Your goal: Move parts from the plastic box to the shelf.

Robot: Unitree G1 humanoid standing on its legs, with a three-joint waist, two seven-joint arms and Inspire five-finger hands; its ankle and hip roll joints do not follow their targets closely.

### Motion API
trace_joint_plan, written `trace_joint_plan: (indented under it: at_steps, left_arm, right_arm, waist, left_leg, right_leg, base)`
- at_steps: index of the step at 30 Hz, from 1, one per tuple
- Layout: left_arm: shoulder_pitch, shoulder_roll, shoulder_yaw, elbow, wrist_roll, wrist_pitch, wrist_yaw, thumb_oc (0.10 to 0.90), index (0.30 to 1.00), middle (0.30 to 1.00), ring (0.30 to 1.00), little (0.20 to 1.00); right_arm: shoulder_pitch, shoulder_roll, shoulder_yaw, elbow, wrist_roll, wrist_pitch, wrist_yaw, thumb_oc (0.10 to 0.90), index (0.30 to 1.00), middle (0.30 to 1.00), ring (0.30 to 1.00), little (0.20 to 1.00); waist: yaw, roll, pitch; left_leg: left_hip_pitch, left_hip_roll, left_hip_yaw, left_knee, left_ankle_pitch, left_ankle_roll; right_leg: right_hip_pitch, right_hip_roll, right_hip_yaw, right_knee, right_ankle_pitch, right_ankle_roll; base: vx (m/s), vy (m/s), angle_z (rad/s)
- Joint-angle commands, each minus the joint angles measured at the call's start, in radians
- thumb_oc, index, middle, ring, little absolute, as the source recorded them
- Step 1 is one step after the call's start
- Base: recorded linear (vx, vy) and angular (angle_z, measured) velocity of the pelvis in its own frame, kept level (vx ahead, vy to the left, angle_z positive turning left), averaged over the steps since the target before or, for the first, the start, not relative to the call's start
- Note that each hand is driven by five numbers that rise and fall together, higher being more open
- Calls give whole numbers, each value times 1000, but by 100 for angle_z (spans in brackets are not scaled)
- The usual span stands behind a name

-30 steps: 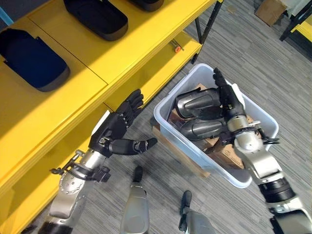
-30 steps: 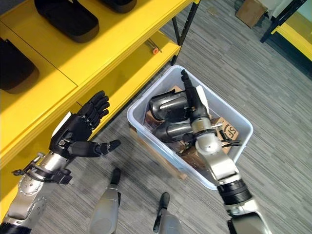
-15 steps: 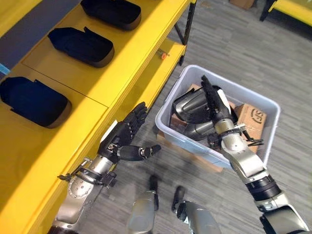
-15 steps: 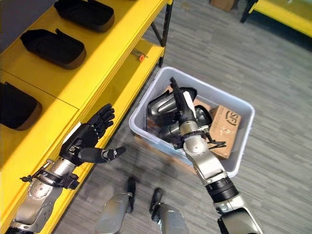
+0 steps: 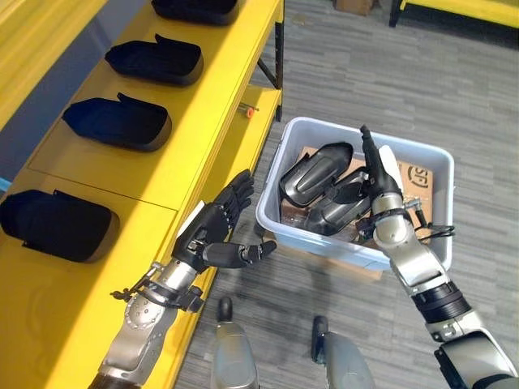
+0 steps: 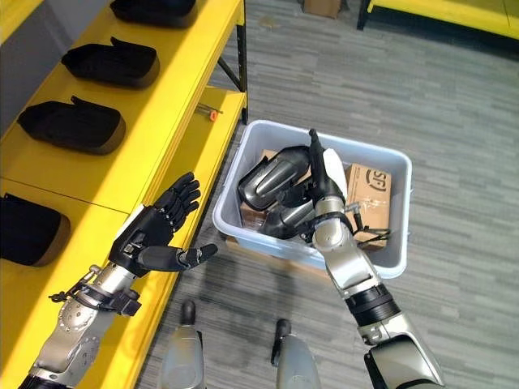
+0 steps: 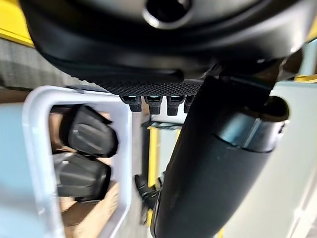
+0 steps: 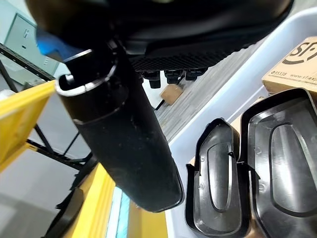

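The room is bright all over. Shadows on the floor (image 5: pixel 389 73) are soft. Both wrist views are blurry up close, mostly toward twelve o'clock.

You had the shelf (image 5: pixel 162 162) on your left, with a row of parts (image 5: pixel 117 121) lying along its top board. The plastic box (image 5: pixel 357 251) stood on a cardboard box just right of the shelf. In it, two parts (image 5: pixel 315 174) lay side by side atop cardboard boxes (image 5: pixel 415 174). Your left hand (image 5: pixel 212 235) was between shelf and box; your right hand (image 5: pixel 379 174) was over the box.
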Motion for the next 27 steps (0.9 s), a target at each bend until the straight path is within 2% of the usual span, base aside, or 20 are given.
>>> trace_joint_plan:
  at_steps: [1, 5, 9, 14, 21, 27]
  left_arm:
    - [4, -27, 4, -134, -76, -86, 27, 900, 1000, 1000, 1000, 1000]
    - [-23, -18, -36, -140, -74, -120, 46, 900, 1000, 1000, 1000, 1000]
    - [-46, -10, -43, -156, -58, -133, 78, 900, 1000, 1000, 1000, 1000]
    - [-47, -8, -18, -172, -62, -122, 60, 900, 1000, 1000, 1000, 1000]
    - [-55, -12, 1, -184, -75, -97, 39, 900, 1000, 1000, 1000, 1000]
    - [-59, -16, 13, -198, -80, -95, 53, 900, 1000, 1000, 1000, 1000]
  right_arm:
    - [-148, -34, -4, -53, -127, -61, 11, 900, 1000, 1000, 1000, 1000]
    - [-160, -61, -13, -54, -157, -61, -10, 900, 1000, 1000, 1000, 1000]
    - [-166, -60, -26, -62, -139, -40, -36, 900, 1000, 1000, 1000, 1000]
    - [-184, -41, -36, -36, -179, -5, -59, 900, 1000, 1000, 1000, 1000]
    - [-229, -19, -45, 41, -148, 38, -145, 900, 1000, 1000, 1000, 1000]
    - [-265, -30, -77, 121, -108, -34, -188, 900, 1000, 1000, 1000, 1000]
  waist:
    - [5, 25, -88]
    - [3, 28, -79]
    - [9, 21, -73]
    - [32, 22, -68]
    - [61, 31, -61]
    - [75, 58, -44]
  left_leg:
    - [0, -20, -1, -7, 12, 15]
    - [-9, -77, 7, -27, -10, 23]
    - [-23, -113, 26, -27, -33, 41]
    - [-34, -138, 35, -26, -43, 55]
    - [-49, -149, 41, -39, -37, 57]
    - [-70, -173, 31, -38, -37, 62]
  right_leg:
    - [34, 41, -106, -2, -71, -71]
    - [29, -5, -114, -98, 1, -20]
    - [43, -41, -140, -183, 47, 4]
    - [79, -58, -167, -247, 76, 16]
    - [112, -71, -193, -305, 99, 25]
    - [115, -88, -199, -319, 108, 25]
  base:
    - [-36, 354, -30]
    - [-101, 243, 6]
    - [-73, 119, 5]
    - [-27, 48, 6]
    - [-12, 7, 2]
    - [-19, 37, 3]
